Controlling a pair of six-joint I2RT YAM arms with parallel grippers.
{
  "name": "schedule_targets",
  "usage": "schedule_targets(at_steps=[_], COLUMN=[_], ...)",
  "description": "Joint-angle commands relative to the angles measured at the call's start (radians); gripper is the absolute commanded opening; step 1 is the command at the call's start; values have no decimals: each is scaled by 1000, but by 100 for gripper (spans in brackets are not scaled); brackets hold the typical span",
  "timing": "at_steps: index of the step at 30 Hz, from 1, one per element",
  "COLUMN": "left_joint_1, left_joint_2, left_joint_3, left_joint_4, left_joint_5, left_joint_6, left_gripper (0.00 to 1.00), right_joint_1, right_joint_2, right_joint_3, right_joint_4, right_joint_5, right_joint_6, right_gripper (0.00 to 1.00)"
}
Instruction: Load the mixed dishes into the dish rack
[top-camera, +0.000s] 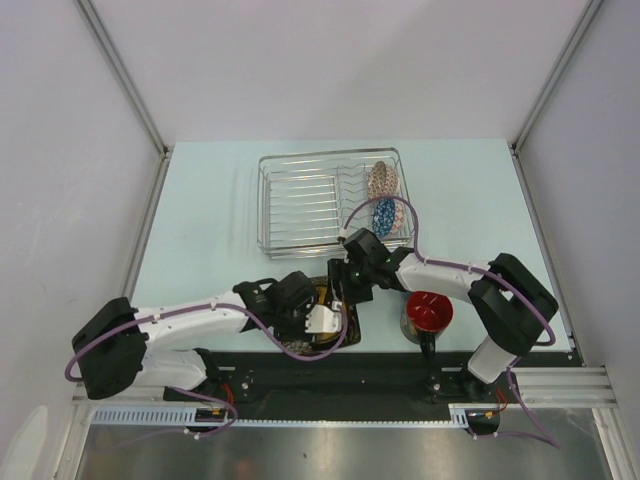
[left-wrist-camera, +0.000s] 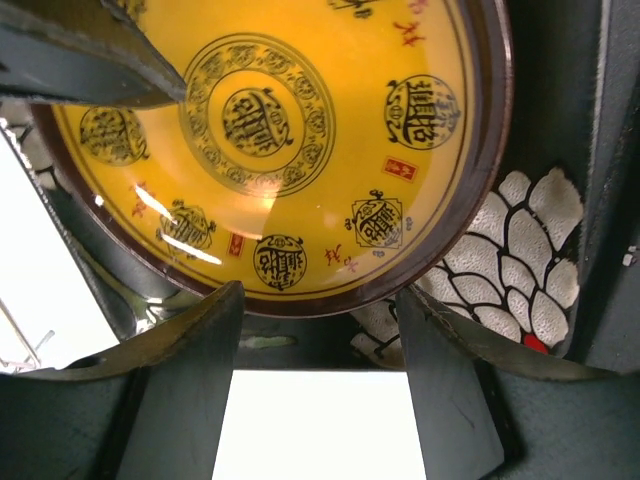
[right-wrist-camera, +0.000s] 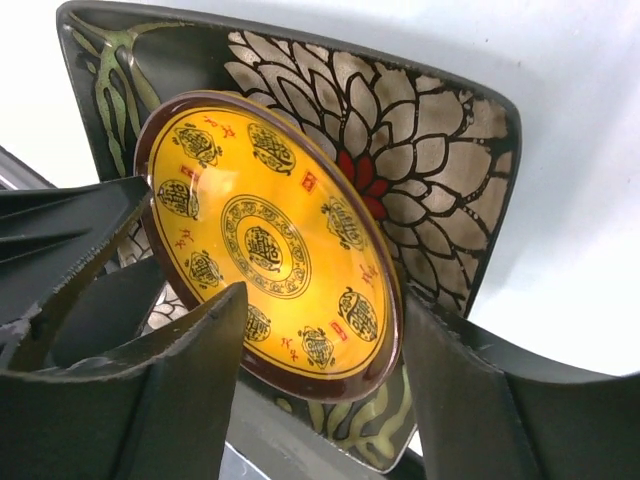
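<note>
The round yellow plate lies on the square black plate (top-camera: 326, 295) on the table between both arms. My left gripper (top-camera: 312, 305) is part open at its lower edge, and both fingertips (left-wrist-camera: 228, 300) touch the round rim (left-wrist-camera: 300, 130). From the other side my right gripper (right-wrist-camera: 322, 300) straddles the plate's rim, jaws still apart, one finger before the yellow face and one behind. The dark mug with the red inside (top-camera: 428, 312) stands on the table at the right. The speckled bowl (top-camera: 382, 180) and the light blue cup (top-camera: 384, 215) sit in the dish rack (top-camera: 300, 200).
The rack's left part holds only bare wires. A black strip (top-camera: 400, 370) along the near edge carries the arm bases. Grey walls and metal posts (top-camera: 125, 80) close in the table on three sides.
</note>
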Motion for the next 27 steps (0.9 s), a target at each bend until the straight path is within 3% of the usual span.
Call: schedule_targets(at_steps=[1, 16, 27], left_joint_1=[-19, -33, -41], left_joint_2=[37, 44, 47], left_joint_3=[26, 49, 63], left_joint_4=[114, 110, 107], left_joint_5=[39, 26, 13], left_joint_6=[-22, -32, -27], left_gripper=[68, 68, 68], right_joint_1=[21, 115, 137], right_joint_2=[55, -91, -215], right_joint_3=[-47, -114, -125], right_joint_4=[-38, -92, 11], right_joint_5=[-126, -149, -156], right_joint_6=[59, 40, 51], right_gripper=[61, 47, 47])
